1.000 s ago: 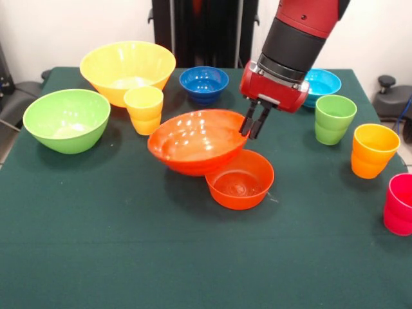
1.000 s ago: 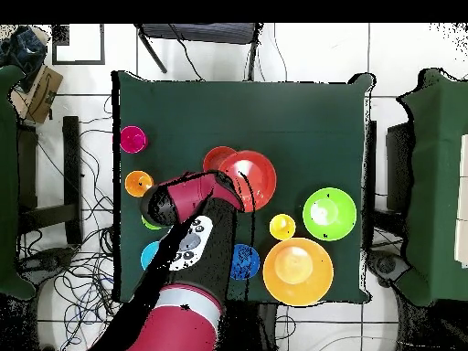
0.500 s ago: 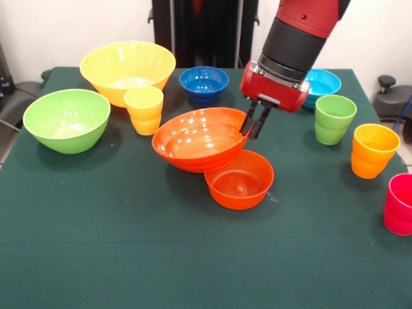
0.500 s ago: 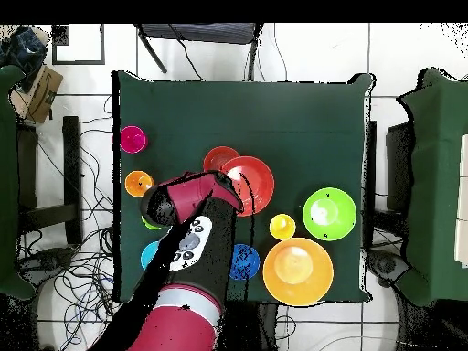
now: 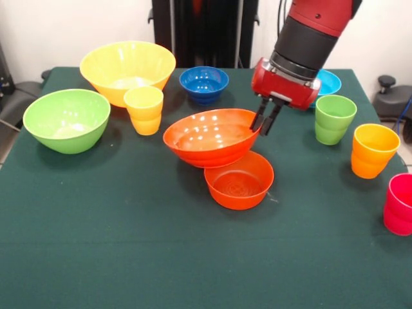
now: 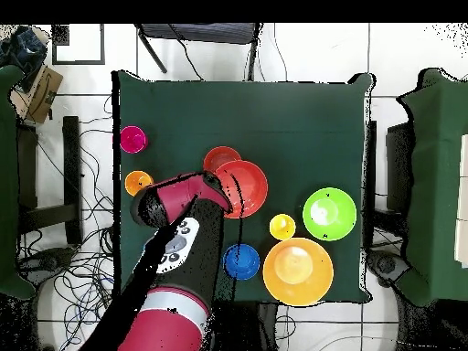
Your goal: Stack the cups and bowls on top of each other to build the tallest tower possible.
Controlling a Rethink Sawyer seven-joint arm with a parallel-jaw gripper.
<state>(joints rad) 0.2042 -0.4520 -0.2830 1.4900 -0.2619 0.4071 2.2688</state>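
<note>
My gripper (image 5: 262, 127) is shut on the far right rim of the large orange bowl (image 5: 209, 136) and holds it tilted, just above and partly over the small orange bowl (image 5: 239, 179). In the overhead view the gripper (image 6: 224, 196) grips the large orange bowl (image 6: 245, 187), which overlaps the small orange bowl (image 6: 218, 157). The large yellow bowl (image 5: 127, 71), large green bowl (image 5: 66, 119), dark blue bowl (image 5: 204, 84) and light blue bowl (image 5: 325, 82) stand on the table. The yellow cup (image 5: 144, 109), green cup (image 5: 334, 118), orange-yellow cup (image 5: 374, 149) and pink-red cup (image 5: 400, 203) stand upright.
The green table (image 5: 161, 257) carries everything. Its right edge runs close to the pink-red cup. The arm (image 6: 169, 274) covers the green cup and the light blue bowl in the overhead view.
My gripper has carried the large orange bowl to the right in the front view, more over the small orange bowl, and the bowl has levelled somewhat.
</note>
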